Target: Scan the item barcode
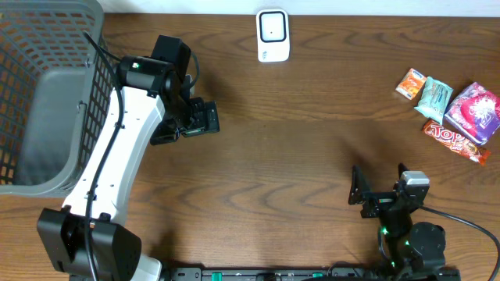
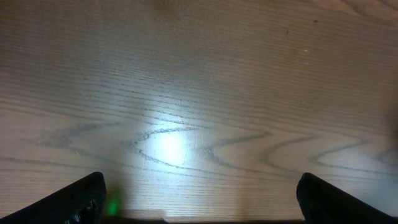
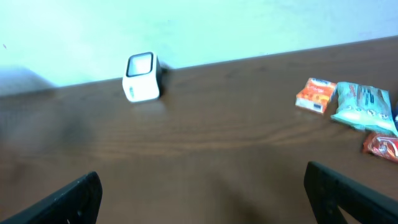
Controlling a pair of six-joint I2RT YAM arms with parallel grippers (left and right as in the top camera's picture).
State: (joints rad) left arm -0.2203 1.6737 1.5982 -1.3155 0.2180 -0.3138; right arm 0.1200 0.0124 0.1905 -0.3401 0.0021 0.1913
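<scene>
A white barcode scanner [image 1: 273,35] stands at the table's far edge, also seen in the right wrist view as the scanner [image 3: 141,77]. Several snack items lie at the right: an orange packet [image 1: 410,83], a teal packet [image 1: 433,96], a pink-purple pack [image 1: 473,111] and a red bar [image 1: 455,140]. My left gripper [image 1: 205,119] hovers open over bare wood left of centre, its fingertips [image 2: 74,202] wide apart with nothing between them. Near the front edge my right gripper [image 1: 379,181] stands open and empty, facing the scanner, with the orange packet [image 3: 316,95] and teal packet [image 3: 364,106] ahead on its right.
A large grey mesh basket [image 1: 47,47] fills the left side of the table, beside the left arm. Brown wooden tabletop [image 1: 312,140] lies between the grippers and the items.
</scene>
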